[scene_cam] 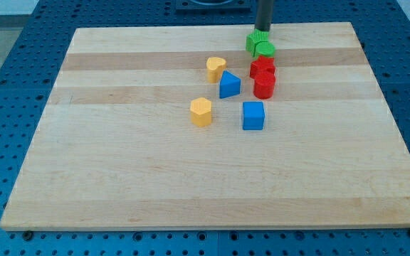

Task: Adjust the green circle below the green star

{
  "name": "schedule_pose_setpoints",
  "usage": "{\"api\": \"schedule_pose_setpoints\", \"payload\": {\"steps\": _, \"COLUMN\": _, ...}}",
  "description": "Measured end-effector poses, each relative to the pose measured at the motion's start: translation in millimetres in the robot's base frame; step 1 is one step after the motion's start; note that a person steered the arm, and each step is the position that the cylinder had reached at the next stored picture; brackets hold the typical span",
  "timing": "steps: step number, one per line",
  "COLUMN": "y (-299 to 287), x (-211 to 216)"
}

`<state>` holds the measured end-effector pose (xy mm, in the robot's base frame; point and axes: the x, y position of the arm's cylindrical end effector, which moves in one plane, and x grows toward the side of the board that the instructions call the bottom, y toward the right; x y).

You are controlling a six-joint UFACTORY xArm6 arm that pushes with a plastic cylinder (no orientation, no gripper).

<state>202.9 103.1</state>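
The green star (255, 39) sits near the board's top edge, right of centre. The green circle (265, 49) touches it at its lower right. My tip (263, 30) stands just above the green star, at the star's upper edge, touching or nearly touching it. The rod rises out of the view's top.
A red block (263, 67) lies just below the green circle, with a red cylinder (264, 84) below that. A blue triangle (229, 84), a blue cube (253, 115), a yellow heart (216, 68) and a yellow hexagon (201, 112) lie to the left. The wooden board (119, 178) sits on a blue perforated table.
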Motion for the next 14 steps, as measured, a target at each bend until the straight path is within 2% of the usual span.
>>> {"api": "schedule_pose_setpoints", "payload": {"steps": 3, "y": 18.3, "x": -9.1}}
{"api": "schedule_pose_setpoints", "payload": {"steps": 4, "y": 35.5, "x": 1.7}}
{"api": "schedule_pose_setpoints", "payload": {"steps": 7, "y": 36.0, "x": 77.2}}
{"api": "schedule_pose_setpoints", "payload": {"steps": 11, "y": 25.2, "x": 85.0}}
{"api": "schedule_pose_setpoints", "payload": {"steps": 12, "y": 37.3, "x": 85.3}}
{"api": "schedule_pose_setpoints", "payload": {"steps": 14, "y": 69.9, "x": 118.2}}
